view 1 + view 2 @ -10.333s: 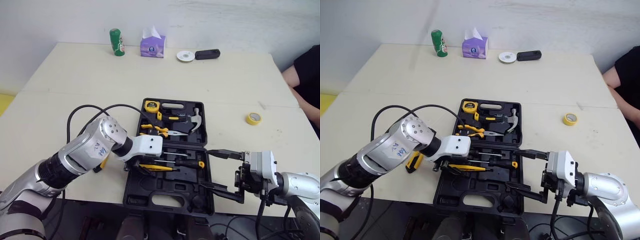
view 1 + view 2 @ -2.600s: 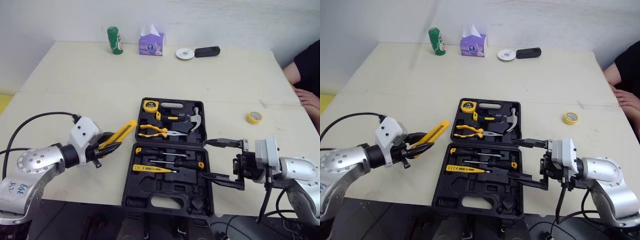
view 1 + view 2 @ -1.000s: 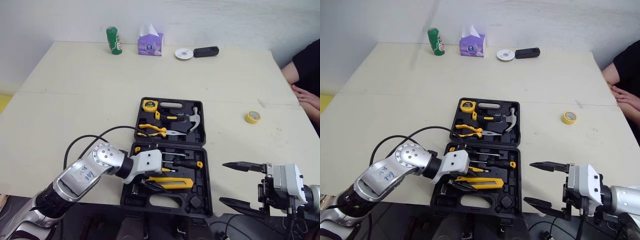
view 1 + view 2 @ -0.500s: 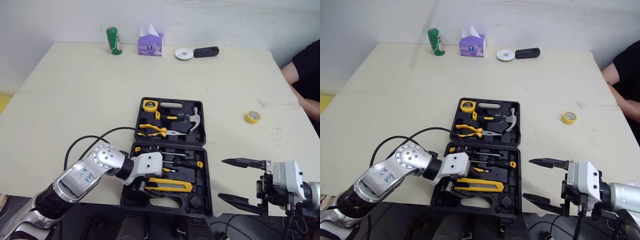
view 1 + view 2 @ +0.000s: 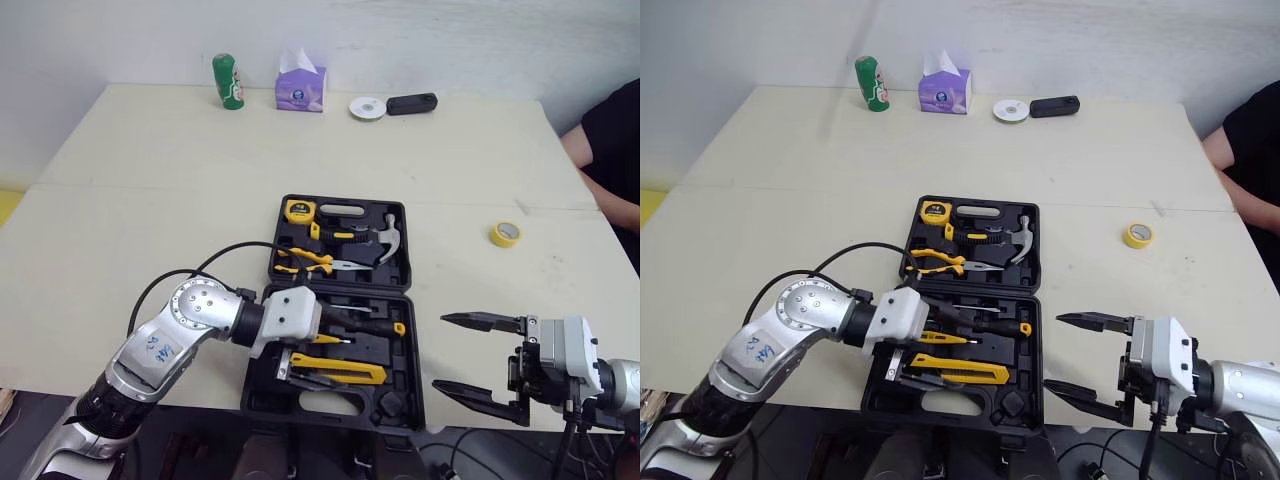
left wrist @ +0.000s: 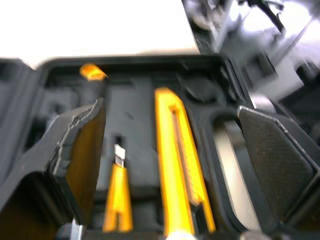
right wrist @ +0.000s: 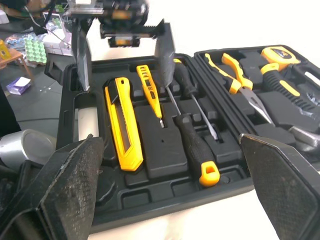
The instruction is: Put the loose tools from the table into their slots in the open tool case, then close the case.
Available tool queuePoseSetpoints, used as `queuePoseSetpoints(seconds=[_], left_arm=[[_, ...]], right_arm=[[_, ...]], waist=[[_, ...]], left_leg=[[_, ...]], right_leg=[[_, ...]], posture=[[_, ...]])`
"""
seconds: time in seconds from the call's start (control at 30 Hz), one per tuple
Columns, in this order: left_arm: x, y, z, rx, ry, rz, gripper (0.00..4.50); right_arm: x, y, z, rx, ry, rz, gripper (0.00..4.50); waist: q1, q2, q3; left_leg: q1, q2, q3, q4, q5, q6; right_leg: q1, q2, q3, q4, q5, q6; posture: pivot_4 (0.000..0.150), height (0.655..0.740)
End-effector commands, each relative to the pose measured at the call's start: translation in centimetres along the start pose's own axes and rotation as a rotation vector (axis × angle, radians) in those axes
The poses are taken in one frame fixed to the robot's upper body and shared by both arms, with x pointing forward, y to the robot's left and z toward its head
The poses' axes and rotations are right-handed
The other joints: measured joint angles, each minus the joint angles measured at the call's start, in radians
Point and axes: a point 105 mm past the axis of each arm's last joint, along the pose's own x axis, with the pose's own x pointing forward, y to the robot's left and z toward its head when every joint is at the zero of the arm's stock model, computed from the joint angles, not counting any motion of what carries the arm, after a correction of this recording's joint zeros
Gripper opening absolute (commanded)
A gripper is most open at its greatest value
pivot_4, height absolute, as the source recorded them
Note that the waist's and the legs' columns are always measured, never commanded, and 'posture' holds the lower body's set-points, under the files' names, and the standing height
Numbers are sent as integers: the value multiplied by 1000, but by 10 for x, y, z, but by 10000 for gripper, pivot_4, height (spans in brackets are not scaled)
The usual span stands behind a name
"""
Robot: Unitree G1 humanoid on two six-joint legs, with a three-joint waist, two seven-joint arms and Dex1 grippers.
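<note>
Now we are holding left gripper point(image 6: 169, 112) and right gripper point(image 5: 442, 352) spread, utility knife point(image 5: 340, 372) slotted; next, likely, shutting the tool case point(image 5: 414, 350).

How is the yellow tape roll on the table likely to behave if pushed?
The yellow tape roll lies flat on the table, so a push would probably slide it, not roll it. Small and hollow, it is likely light.

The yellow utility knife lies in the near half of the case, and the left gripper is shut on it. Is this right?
No. The yellow utility knife does lie in the near half of the tool case, but the left gripper is open, its fingers apart; the right wrist view shows this.
</note>
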Motion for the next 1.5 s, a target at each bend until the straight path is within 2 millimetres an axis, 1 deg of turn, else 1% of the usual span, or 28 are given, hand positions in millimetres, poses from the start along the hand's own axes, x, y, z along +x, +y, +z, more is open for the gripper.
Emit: queuePoseSetpoints(seconds=[0.03,0.07,0.1,0.13,0.17,0.3,0.37,0.53,0.7,0.83,1.0,1.1,1.23,1.33,1.37,1.5], left_arm=[[-11,0,11,3,-127,-6,38349],[-13,-1,10,7,-136,-10,36736],[-13,-1,9,2,-149,-6,33671],[-13,0,8,-1,-155,-1,28028],[-12,0,5,-2,-155,1,25216],[-8,-7,-9,11,-146,-25,6859],[-6,-9,-13,12,-141,-30,566],[-1,-13,-26,14,-109,-36,566],[4,-15,-51,17,0,-53,566],[7,-15,-55,-1,9,-61,566],[12,-15,-72,-56,76,-50,566],[13,-18,-87,-86,142,-65,566],[14,-21,-105,-138,241,-74,566],[13,-26,-116,-188,280,-79,566],[13,-26,-118,-186,282,-79,566],[12,-26,-115,-178,250,-73,566]], right_arm=[[-1,-2,0,-15,-15,-19,45000],[-1,-3,-1,-15,-15,-21,45000],[-1,-3,-2,-16,-16,-26,45000],[-1,-4,-2,-17,-17,-30,45000],[-1,-5,-3,-18,-17,-32,45000],[-2,-6,-6,-19,-15,-39,45000],[-2,-7,-7,-20,-13,-43,45000],[-3,-7,-9,-18,-10,-49,45000],[-3,-8,-10,-16,-9,-50,45000],[-4,-10,-9,-18,-9,-56,45000],[-5,-7,-8,-10,-5,-64,45000],[-7,-6,-7,-5,2,-68,45000],[-8,-6,-7,-3,7,-69,45000],[-7,-6,-6,-4,7,-74,45000],[-7,-7,-6,-5,7,-75,45000],[-7,-8,-7,-4,6,-83,45000]], waist=[[0,0,0],[-2,0,0],[-2,0,0],[-1,0,0],[-1,0,0],[-1,0,0],[-1,0,0],[-1,0,0],[-1,0,0],[-1,0,0],[-1,1,0],[0,2,-2],[-1,4,-5],[-1,9,-11],[-1,10,-15],[-1,10,-21]], left_leg=[[0,0,0,0,0,0],[0,0,0,0,0,0],[0,0,0,1,0,0],[0,0,0,1,0,0],[0,0,0,1,0,0],[0,0,0,4,0,0],[0,0,0,4,0,0],[0,0,0,4,0,0],[0,0,0,4,0,1],[0,0,0,4,-1,1],[0,0,0,4,-1,1],[2,0,-1,4,-1,1],[3,1,-2,3,-2,1],[8,1,-2,3,-4,3],[11,1,-2,2,-8,7],[16,1,-2,-3,-8,7]], right_leg=[[0,0,0,0,0,0],[0,0,0,0,0,0],[0,0,0,0,0,0],[0,0,0,1,0,0],[0,0,0,1,0,0],[1,0,0,1,0,0],[1,0,0,1,0,0],[1,0,0,1,0,0],[1,0,0,1,0,0],[1,0,0,1,0,0],[1,-1,0,1,0,0],[4,-1,0,0,0,0],[6,0,-1,-1,0,0],[11,0,-1,-2,0,0],[14,-1,-1,-4,0,0],[17,0,-1,-7,0,0]], posture=[[1500,7400],[1500,7400],[1500,7400],[1500,7400],[1500,7400],[1500,7400],[1500,7400],[1500,7400],[1500,7400],[1500,7400],[1500,7400],[1500,7400],[1500,7400],[1500,7400],[1500,7400],[1500,7400]])
